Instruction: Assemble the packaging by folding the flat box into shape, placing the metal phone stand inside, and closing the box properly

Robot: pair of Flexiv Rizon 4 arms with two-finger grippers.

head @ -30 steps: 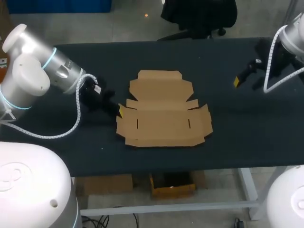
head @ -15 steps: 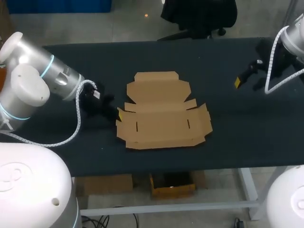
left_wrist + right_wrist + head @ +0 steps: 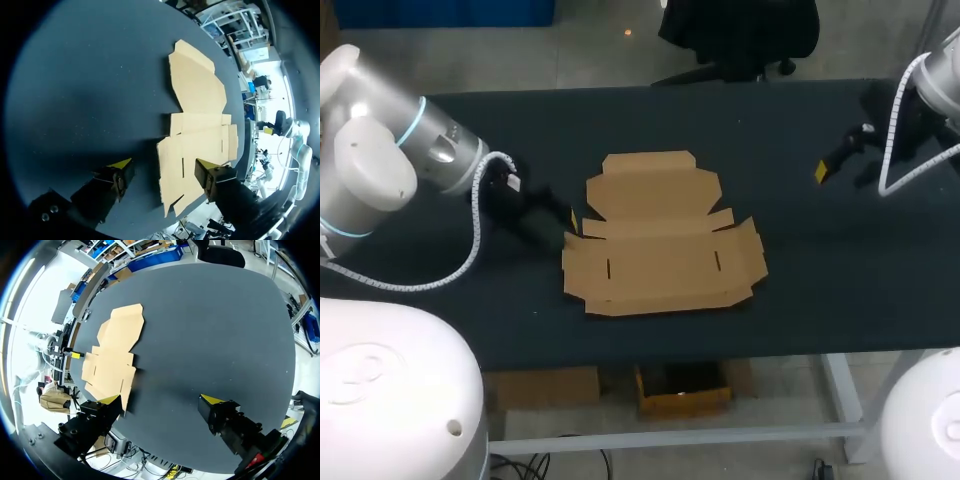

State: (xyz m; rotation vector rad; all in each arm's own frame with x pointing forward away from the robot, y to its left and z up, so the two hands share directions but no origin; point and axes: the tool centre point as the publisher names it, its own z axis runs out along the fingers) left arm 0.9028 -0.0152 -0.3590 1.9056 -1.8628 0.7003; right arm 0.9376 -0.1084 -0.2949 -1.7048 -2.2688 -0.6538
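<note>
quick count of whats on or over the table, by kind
flat cardboard box: 1
robot hands: 2 (left hand, right hand, both open)
total: 3

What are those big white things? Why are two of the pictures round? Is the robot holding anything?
The big white and silver things are two robot arms, the left arm and the right arm. Each one ends in a gripper, which is a kind of hand with two yellow-tipped fingers.

The square picture comes from a camera up high, looking down on the dark table. The round pictures come from small cameras on each wrist, looking out along the fingers.

On the table lies a flat box of brown cardboard, not yet folded. The left gripper is open, right at the box's edge. The right gripper is open too, off to the side over bare table. Nothing is held, and no phone stand shows in any picture.
</note>
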